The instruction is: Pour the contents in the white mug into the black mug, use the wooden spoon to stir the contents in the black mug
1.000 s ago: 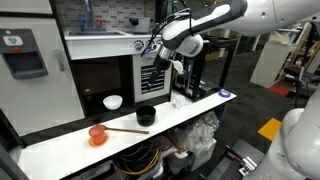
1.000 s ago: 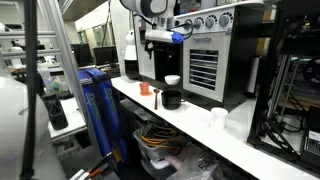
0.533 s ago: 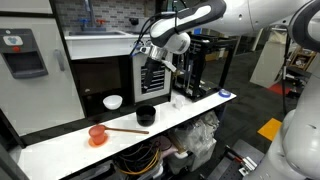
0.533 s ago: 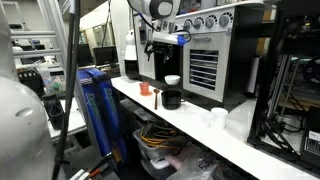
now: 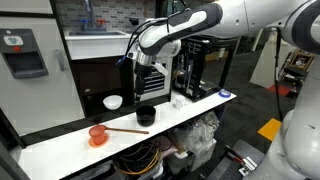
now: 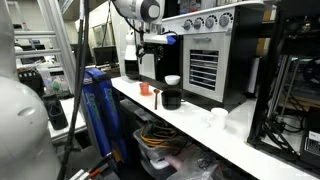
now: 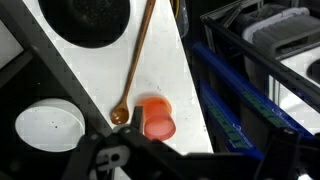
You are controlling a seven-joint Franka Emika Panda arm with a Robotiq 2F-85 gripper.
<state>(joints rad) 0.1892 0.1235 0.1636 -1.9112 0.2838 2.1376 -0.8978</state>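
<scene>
Holding and touching nothing with the gripper point(image 5: 137, 66), jaws spread full, well above the black mug point(image 5: 146, 115) and white mug point(image 5: 113, 102) on the counter point(image 5: 60, 148). Clearest from the wrist: spoon point(image 7: 136, 60) lying beside the black mug, bowl just beside an orange cup point(image 7: 155, 118). Cut off there by the top edge, the black mug; fingers too dark to read.

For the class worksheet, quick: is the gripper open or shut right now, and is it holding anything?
Gripper: open, holding nothing.
</scene>
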